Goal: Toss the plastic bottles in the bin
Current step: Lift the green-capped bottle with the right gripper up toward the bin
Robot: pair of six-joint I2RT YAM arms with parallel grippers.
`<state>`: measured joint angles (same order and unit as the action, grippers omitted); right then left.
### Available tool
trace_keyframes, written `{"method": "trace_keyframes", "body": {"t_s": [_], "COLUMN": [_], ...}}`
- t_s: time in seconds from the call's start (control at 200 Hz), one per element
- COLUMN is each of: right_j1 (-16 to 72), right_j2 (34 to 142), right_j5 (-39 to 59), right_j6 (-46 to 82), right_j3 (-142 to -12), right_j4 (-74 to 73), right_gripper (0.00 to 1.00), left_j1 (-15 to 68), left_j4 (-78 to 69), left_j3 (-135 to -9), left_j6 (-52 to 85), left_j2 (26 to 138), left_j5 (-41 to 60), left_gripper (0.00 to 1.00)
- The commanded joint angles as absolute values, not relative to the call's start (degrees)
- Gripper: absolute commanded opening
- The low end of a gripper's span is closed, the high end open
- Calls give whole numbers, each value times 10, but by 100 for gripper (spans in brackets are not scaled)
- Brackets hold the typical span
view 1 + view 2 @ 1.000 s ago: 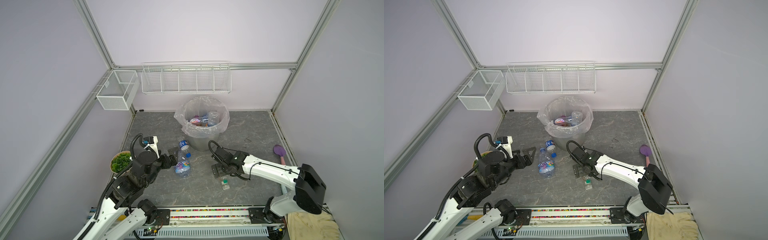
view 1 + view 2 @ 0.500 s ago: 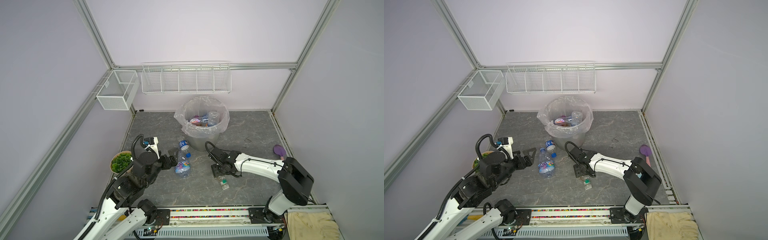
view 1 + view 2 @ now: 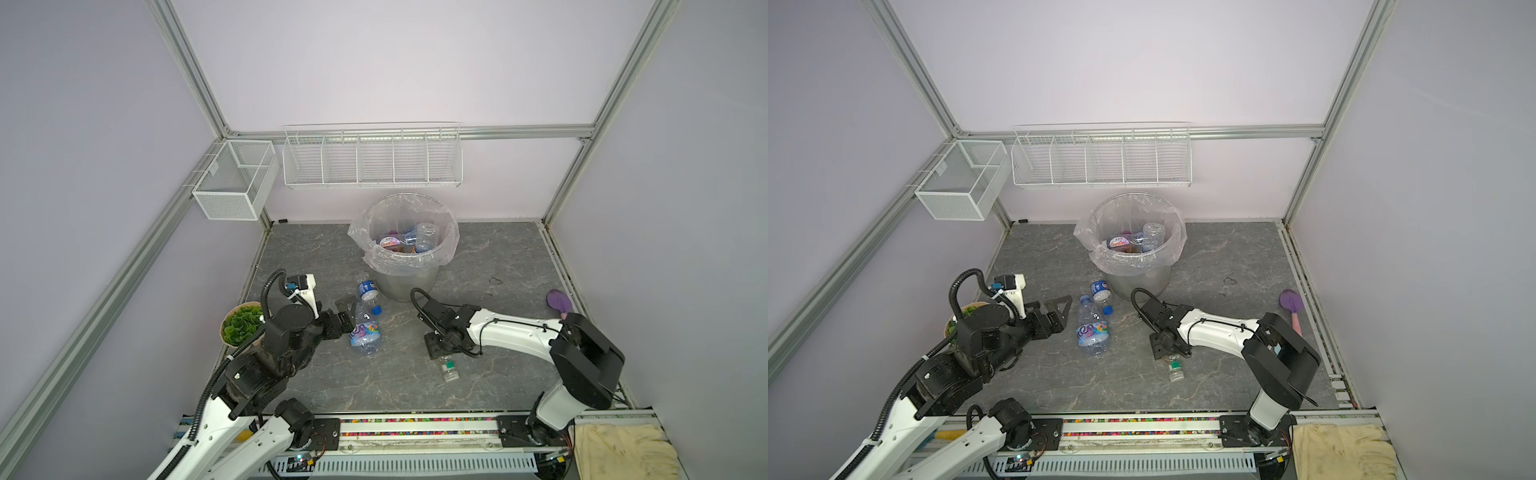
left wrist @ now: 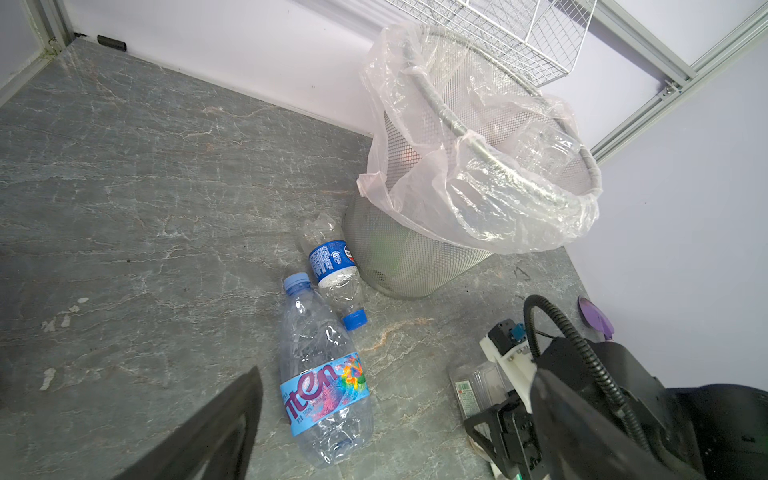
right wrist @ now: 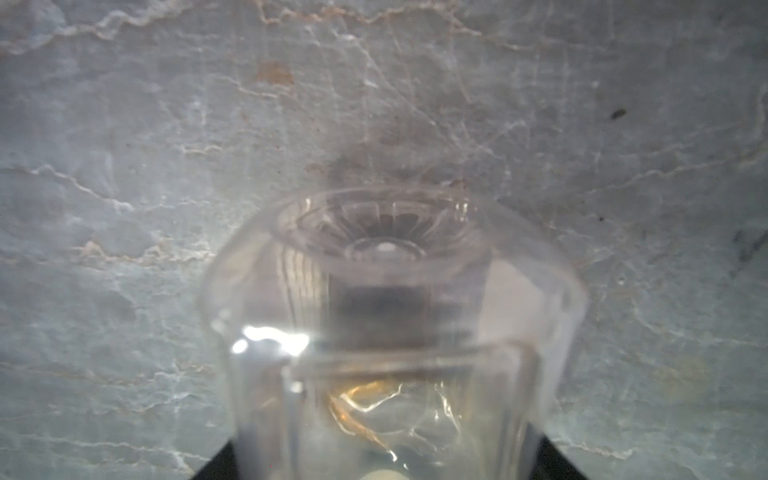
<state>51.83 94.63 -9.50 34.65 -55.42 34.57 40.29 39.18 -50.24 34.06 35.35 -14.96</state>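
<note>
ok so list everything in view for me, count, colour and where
bin: one, grey metal, clear liner, back middle
bottles in the bin: several, clear, exact count hidden
large bottle: one, clear, pastel label, lying in front of the bin
blue-label bottle: one, clear, lying by the bin's base
small bottle: one, clear, green label, at the right gripper
wire baskets: two, white, long one on the back wall, small one on the left wall
plant: one, green, left edge
purple utensil: one, right edge
cloth: one, yellow, front right
table: one, grey marble
left gripper: black, jaws open, beside the large bottle
right gripper: black, jaws around the small bottle, grip unclear
</note>
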Motion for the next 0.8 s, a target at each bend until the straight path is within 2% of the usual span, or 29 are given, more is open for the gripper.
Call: {"method": "trace_keyframes", "body": {"t_s": [0.0, 0.245, 0.465, 0.8], "right_j1": [517, 520, 567, 604], "right_j2": [923, 833, 750, 643], "right_j5": [-108, -136, -224, -251], "right_j6": [357, 348, 308, 205], "right_j3": [-546, -552, -608, -704], "right_j4": [361, 381, 428, 407], "right_gripper": [50, 43, 39, 39], "left_j1": [405, 405, 405, 405], "left_j4": [395, 392, 384, 381], "left_j3": [-497, -495, -491, -490], "left_j6": [350, 350, 352, 356], "left_j2": [349, 352, 355, 355], "left_j5": [-151, -150, -145, -142], "left_gripper": [99, 99, 99, 99]}}
